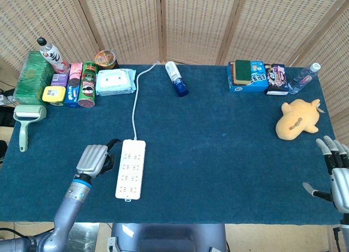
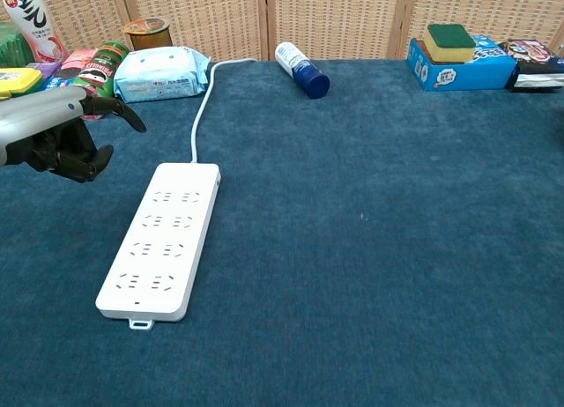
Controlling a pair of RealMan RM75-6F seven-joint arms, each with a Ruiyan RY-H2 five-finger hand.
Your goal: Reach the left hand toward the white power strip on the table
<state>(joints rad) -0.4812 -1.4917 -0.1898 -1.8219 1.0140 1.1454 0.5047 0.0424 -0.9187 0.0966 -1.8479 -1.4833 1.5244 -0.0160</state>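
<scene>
Left hand (image 1: 94, 160) hovers, seemingly empty, beside flat white power strip (image 1: 131, 168).

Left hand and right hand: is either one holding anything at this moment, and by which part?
Nothing is held. The left hand is beside the white power strip, not on it; the right hand is open at the table edge.

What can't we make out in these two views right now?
- Left hand: head view shows only its back, so its palm and any gap to the white power strip stay unclear; the chest view's left edge crops it.
- Right hand: cropped by the head view's right edge; absent from the chest view.
- Cord: its far end disappears behind the table edge.
</scene>
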